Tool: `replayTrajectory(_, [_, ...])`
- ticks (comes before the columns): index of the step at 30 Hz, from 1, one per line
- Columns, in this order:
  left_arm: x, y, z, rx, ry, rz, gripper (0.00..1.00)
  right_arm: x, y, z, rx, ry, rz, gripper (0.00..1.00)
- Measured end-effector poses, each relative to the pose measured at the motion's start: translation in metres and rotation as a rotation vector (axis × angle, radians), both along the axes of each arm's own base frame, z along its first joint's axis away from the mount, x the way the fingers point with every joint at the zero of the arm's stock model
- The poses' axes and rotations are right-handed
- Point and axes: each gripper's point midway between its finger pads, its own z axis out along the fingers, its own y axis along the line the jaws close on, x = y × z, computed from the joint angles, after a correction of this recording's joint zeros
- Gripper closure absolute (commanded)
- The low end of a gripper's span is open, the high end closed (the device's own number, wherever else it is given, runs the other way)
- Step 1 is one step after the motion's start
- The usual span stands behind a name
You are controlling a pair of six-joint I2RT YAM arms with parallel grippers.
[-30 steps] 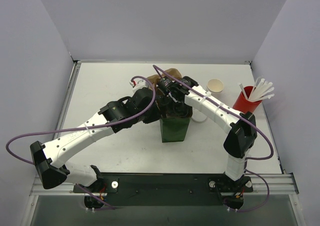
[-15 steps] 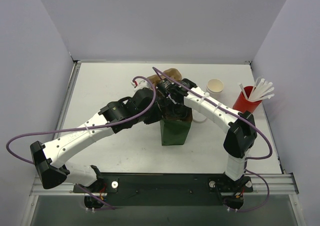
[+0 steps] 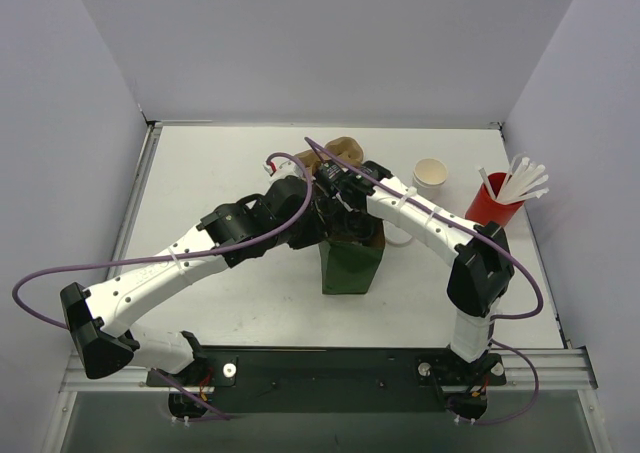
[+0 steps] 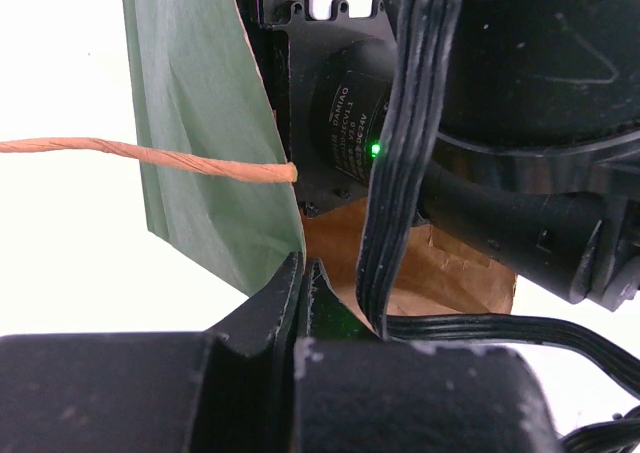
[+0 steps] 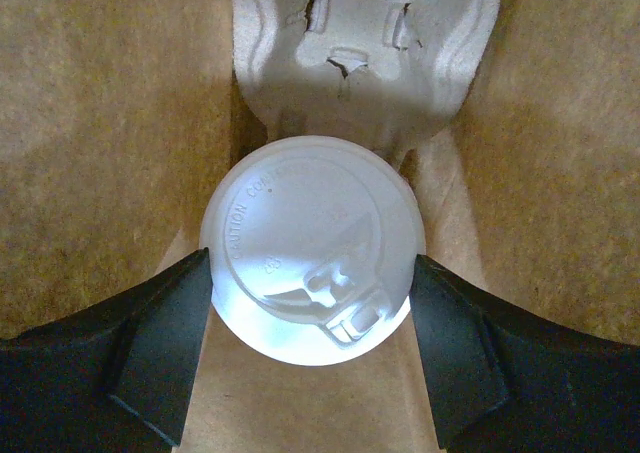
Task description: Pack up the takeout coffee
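Observation:
The takeout coffee (image 5: 312, 248), a white cup with a flat lid, hangs inside the bag, and I look straight down on its lid. My right gripper (image 5: 312, 273) is shut on it, with one black finger pressed against each side of the lid. Below it on the bag's brown floor lies a pale pulp cup carrier (image 5: 365, 43). The green paper bag (image 3: 350, 263) stands upright mid-table. My left gripper (image 4: 303, 273) is shut on the bag's rim (image 4: 285, 235), beside the twisted paper handle (image 4: 150, 156). From above, my right gripper (image 3: 345, 211) reaches down into the bag's mouth.
An open white cup with a tan inside (image 3: 431, 173) stands right of the bag. A red cup of white straws (image 3: 495, 201) is further right. A tan paper shape (image 3: 338, 147) lies behind the arms. Grey walls enclose the table on three sides.
The right wrist has edged slightly left and lower over the bag's mouth. The left arm and its hold on the rim look unchanged.

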Motion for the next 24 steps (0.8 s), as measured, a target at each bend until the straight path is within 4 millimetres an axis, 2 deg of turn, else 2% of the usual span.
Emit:
replayTrajectory(13, [-0.003, 0.005, 0.005, -0.011, -0.008, 0.003, 1.0, 0.0, -0.001, -0.004, 0.01, 0.008, -0.009, 0.49])
replayTrajectory(16, [-0.005, 0.008, 0.007, -0.017, -0.012, 0.002, 0.96, -0.001, 0.001, -0.005, 0.023, 0.019, -0.007, 0.49])
replayTrajectory(24, [-0.004, 0.009, 0.011, -0.03, -0.024, 0.005, 0.94, -0.004, 0.003, -0.002, 0.048, 0.024, -0.001, 0.49])
